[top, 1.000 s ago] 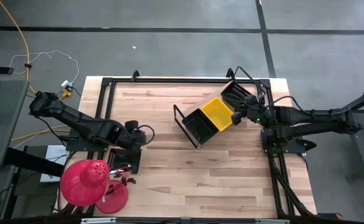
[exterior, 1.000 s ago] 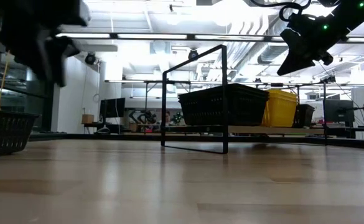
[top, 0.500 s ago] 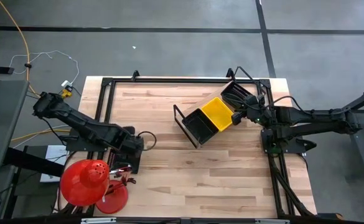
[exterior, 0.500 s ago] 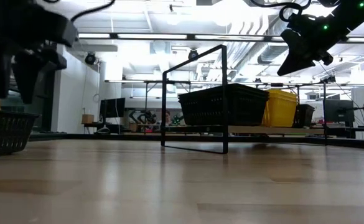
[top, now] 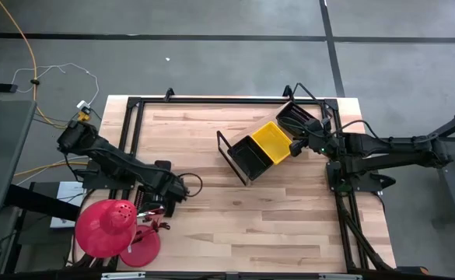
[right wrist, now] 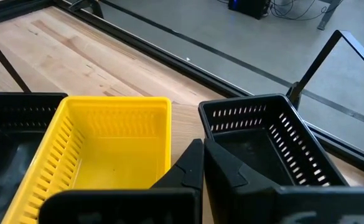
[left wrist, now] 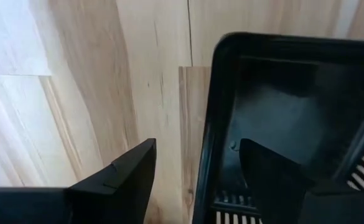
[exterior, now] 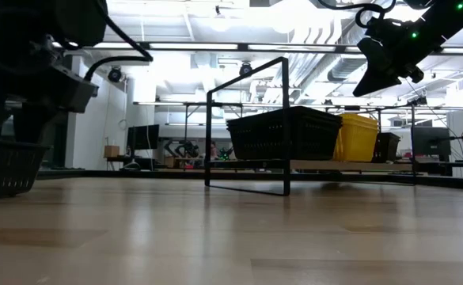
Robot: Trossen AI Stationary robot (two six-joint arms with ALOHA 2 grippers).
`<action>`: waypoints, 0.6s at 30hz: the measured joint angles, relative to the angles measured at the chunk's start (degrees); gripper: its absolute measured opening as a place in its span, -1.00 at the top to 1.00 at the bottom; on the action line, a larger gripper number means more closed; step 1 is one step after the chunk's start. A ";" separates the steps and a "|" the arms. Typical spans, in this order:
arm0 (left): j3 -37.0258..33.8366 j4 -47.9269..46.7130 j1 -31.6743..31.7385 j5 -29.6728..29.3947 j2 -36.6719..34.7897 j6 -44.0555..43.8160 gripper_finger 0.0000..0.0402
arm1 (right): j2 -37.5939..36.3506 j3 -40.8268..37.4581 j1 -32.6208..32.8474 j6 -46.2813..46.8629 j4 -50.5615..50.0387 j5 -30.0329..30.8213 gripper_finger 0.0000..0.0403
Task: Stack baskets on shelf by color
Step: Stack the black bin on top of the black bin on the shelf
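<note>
Black basket [left wrist: 281, 118] rim between left hand [left wrist: 197, 177] fingers.

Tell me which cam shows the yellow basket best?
Right wrist view: the yellow basket sits left of centre, open top and mesh walls clear. High view shows it small on the shelf; low view shows only its side, behind a black basket. Left wrist view misses it.

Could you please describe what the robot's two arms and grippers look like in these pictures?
Both arms are dark, slim and jointed, with black cable loops near the wrists. The left gripper has matte black fingers tapering to wedge tips. The right gripper has similar black angular fingers, and small green lights glow on that arm's wrist.
</note>
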 joint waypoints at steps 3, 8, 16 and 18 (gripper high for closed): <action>0.00 0.03 0.00 -0.35 0.85 0.36 -0.01 | -0.01 0.00 0.01 0.02 -0.02 0.01 1.00; 0.00 0.21 0.00 -1.12 0.99 1.38 0.41 | 0.01 0.00 0.02 0.17 -0.04 0.02 1.00; 2.58 -1.02 0.12 -8.77 -0.83 2.76 0.94 | 0.01 0.00 0.00 0.17 0.20 0.04 1.00; 4.26 -2.58 0.45 -13.13 -1.87 2.79 0.98 | 0.01 0.00 0.00 0.22 0.32 0.04 1.00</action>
